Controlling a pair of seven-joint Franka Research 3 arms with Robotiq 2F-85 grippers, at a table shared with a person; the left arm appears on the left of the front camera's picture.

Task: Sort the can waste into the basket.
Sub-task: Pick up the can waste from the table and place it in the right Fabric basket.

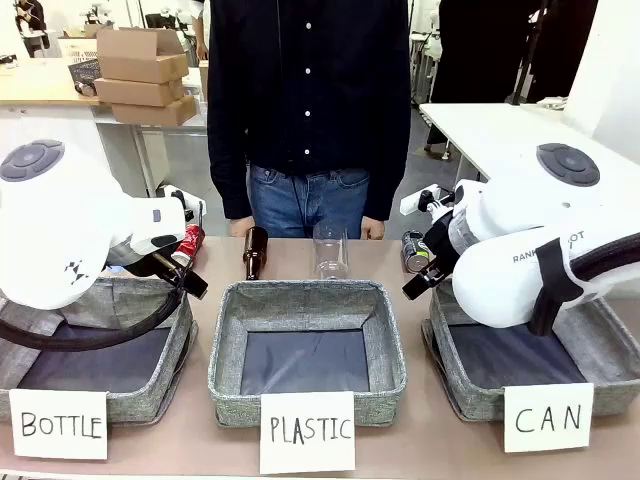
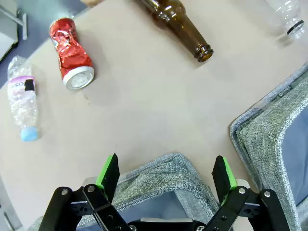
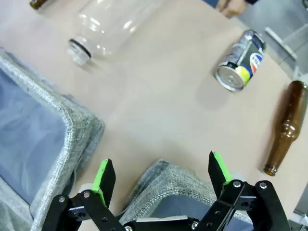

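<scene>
The white "CAN" sign (image 1: 548, 417) fronts the grey woven basket (image 1: 470, 398). Right gripper (image 3: 161, 166): jaws wide apart, empty, above a corner of the basket rim. Left gripper (image 2: 167, 168): jaws wide apart, empty, above the "BOTTLE" bin (image 1: 150, 402) corner. Farther out, both cans lie on the tabletop outside the basket: the black can (image 3: 239, 60) near a brown glass bottle (image 3: 284, 127), and the dented red can (image 2: 72, 55) beside a crushed plastic bottle (image 2: 23, 98).

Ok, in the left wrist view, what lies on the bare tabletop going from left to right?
Crushed plastic bottle with a blue cap → dented red can → brown glass bottle → clear plastic bottle at the right edge.
</scene>
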